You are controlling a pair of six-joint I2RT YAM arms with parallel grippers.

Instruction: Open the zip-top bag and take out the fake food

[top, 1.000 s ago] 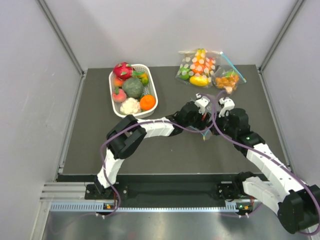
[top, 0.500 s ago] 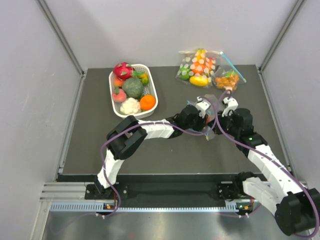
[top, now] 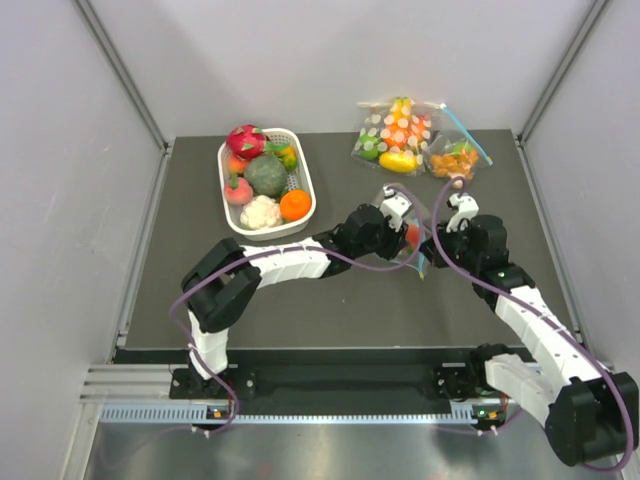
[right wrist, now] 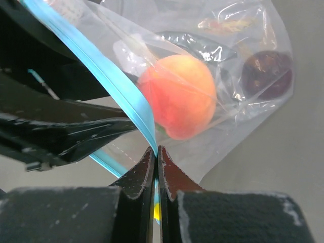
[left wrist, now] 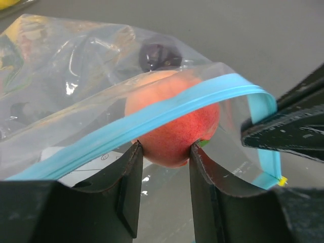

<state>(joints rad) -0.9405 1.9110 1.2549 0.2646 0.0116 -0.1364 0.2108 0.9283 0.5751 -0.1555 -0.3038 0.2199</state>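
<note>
The zip-top bag (left wrist: 76, 76) sits right of the middle of the dark surface (top: 180, 230), held up between the two claws, with its blue zip strip (left wrist: 152, 119) running across the open mouth. Inside, a peach (left wrist: 172, 119) lies just behind the strip, and a dark fruit (right wrist: 267, 73) rests deeper in the bag.

The left claw (left wrist: 166, 152) is partly closed on the peach, one finger against each side of it. I cannot tell whether a layer of plastic lies between the fingers and the fruit. A second ago this claw was spread much wider. The right claw (right wrist: 156, 152) is pressed together and pinches the zip strip at its edge, as it did before.

From above, the bag (top: 412, 240) now shows more plainly between the claws than a second ago. The left arm's elbow has swung out to the left and nearer the base.

A white basket (top: 305, 175) of fruit and vegetables stands on the far left. A dotted bag (top: 395, 128) and a small bag (top: 455, 160) of orange pieces lie at the far edge, where they lay earlier.
</note>
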